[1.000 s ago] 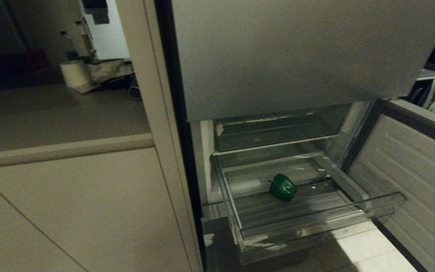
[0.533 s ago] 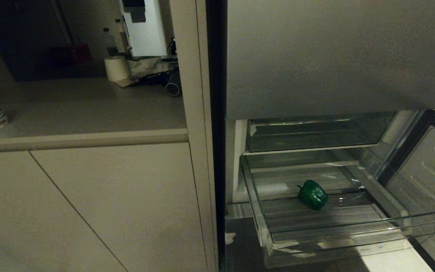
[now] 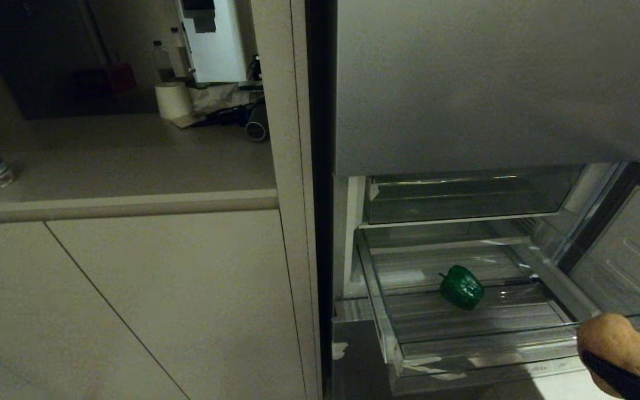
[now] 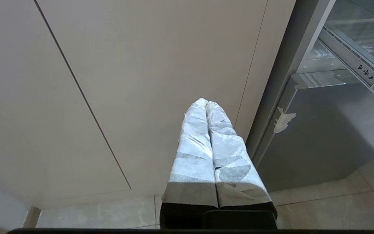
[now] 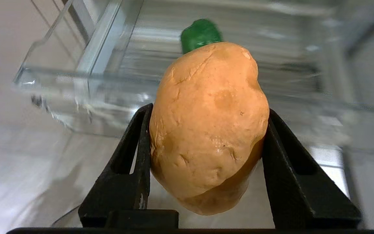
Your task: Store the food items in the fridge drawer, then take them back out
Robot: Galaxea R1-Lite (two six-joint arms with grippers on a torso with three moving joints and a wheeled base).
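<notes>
1. The potato (image 5: 208, 126) sits clamped between the two black fingers (image 5: 128, 156) of my right tool (image 3: 623, 369), just outside the front right corner of the fridge drawer (image 3: 481, 364).
2. The green bell pepper (image 3: 461, 286) lies on the ribbed bottom of the drawer, near its middle, well apart from the potato.
3. The drawer is pulled out below the clear compartment (image 3: 464, 194) and the grey door panel (image 3: 492, 83).
4. My left tool (image 4: 207, 104) hangs low in front of the beige cabinet door (image 4: 125, 81), its wrapped fingers pressed together and holding nothing.
5. A paper roll (image 3: 174, 100) stands at the back of the counter (image 3: 120, 161).
</notes>
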